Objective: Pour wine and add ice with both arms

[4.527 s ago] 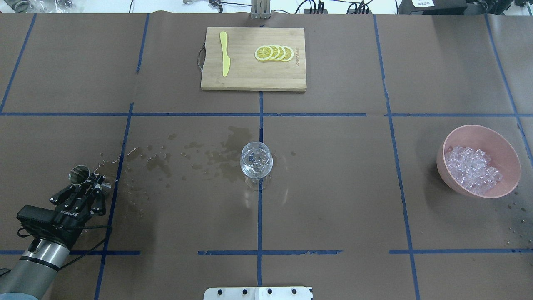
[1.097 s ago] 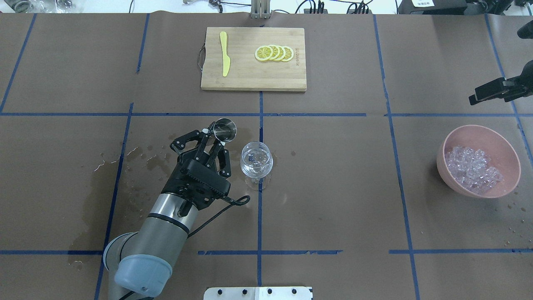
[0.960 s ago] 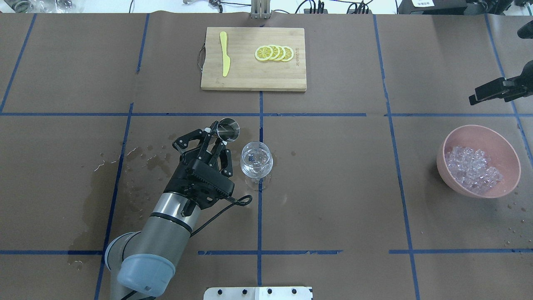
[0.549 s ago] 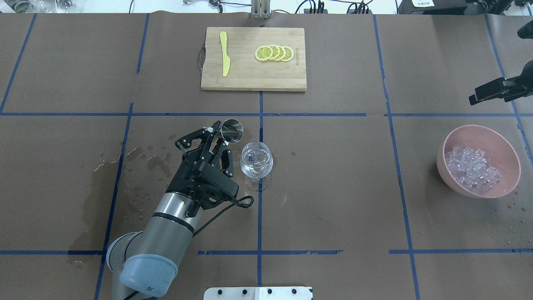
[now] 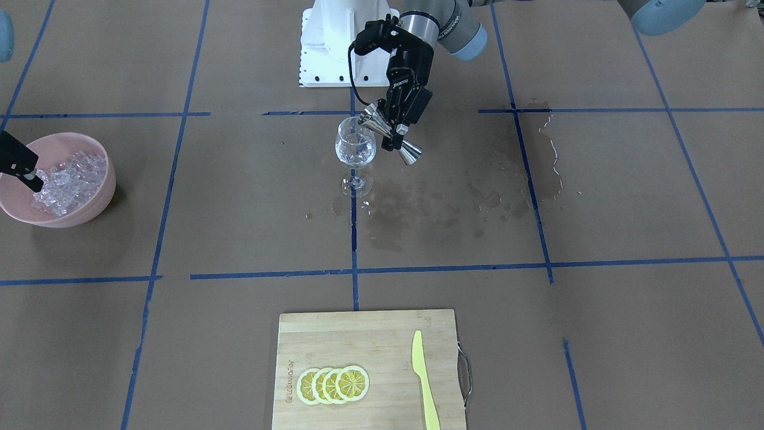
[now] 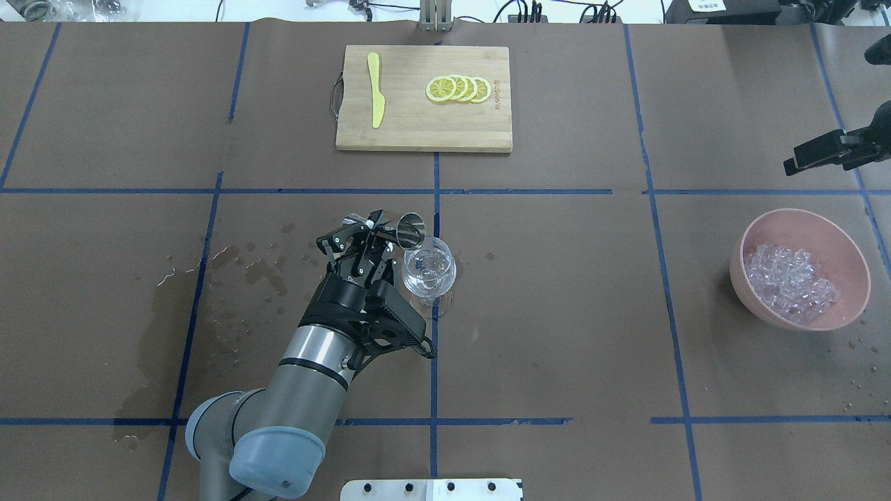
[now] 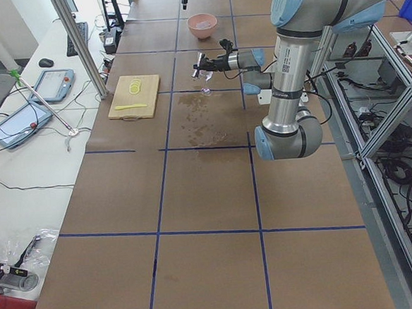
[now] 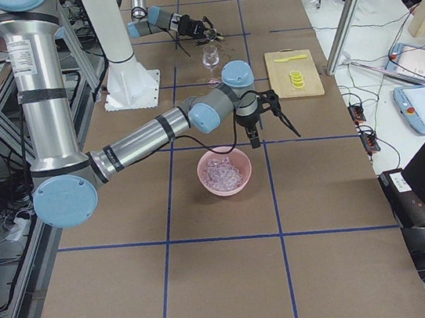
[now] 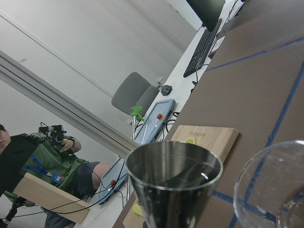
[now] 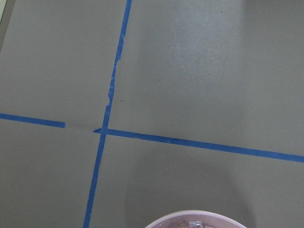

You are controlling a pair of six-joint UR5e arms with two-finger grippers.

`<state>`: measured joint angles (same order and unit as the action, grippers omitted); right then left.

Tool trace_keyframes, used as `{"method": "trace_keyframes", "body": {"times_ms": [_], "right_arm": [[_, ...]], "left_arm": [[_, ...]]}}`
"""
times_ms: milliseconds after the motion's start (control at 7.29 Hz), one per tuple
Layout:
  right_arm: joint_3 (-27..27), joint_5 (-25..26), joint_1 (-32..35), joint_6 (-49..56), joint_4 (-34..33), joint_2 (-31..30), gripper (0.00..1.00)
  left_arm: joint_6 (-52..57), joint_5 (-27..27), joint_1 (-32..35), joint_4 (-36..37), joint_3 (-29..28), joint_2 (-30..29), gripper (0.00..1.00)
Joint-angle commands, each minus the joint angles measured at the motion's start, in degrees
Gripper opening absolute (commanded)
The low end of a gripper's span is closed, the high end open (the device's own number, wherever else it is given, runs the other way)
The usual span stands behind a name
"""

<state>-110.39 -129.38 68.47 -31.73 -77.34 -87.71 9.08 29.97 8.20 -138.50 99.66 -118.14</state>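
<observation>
My left gripper (image 6: 381, 235) is shut on a steel jigger (image 6: 411, 229) and holds it tipped, its mouth over the far-left rim of the clear stemmed glass (image 6: 429, 268). The front view shows the jigger (image 5: 391, 134) slanting up toward the glass (image 5: 356, 146). The wine is only faint glints in the glass bowl; I see no stream. The ice (image 6: 790, 282) is heaped in a pink bowl (image 6: 800, 216) at the right. My right gripper (image 8: 275, 139) hangs open above the bowl's far side, empty; one finger (image 6: 814, 153) shows at the overhead view's right edge.
A bamboo cutting board (image 6: 423, 136) at the far middle carries lemon slices (image 6: 458, 89) and a yellow knife (image 6: 376, 90). Dark wet stains (image 6: 257, 268) spread over the brown paper left of the glass. The white base plate (image 6: 431, 489) is at the near edge.
My left arm carried the jigger from the table's left side to the glass, then tipped its mouth over the rim. The right gripper came in at the right edge and has stayed still since.
</observation>
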Motion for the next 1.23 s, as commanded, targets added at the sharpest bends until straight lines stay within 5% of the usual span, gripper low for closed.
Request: {"method": "trace_keyframes", "body": {"times_ms": [0, 1097], "right_arm": [[0.0, 0.0, 0.0, -0.1, 0.0, 0.0, 1.00], [-0.4, -0.2, 0.0, -0.1, 0.0, -0.1, 1.00]], "left_arm": [[6.0, 0.0, 0.2, 1.5, 0.7, -0.4, 0.00], [24.4, 0.0, 0.4, 6.9, 2.6, -0.5, 0.00]]}}
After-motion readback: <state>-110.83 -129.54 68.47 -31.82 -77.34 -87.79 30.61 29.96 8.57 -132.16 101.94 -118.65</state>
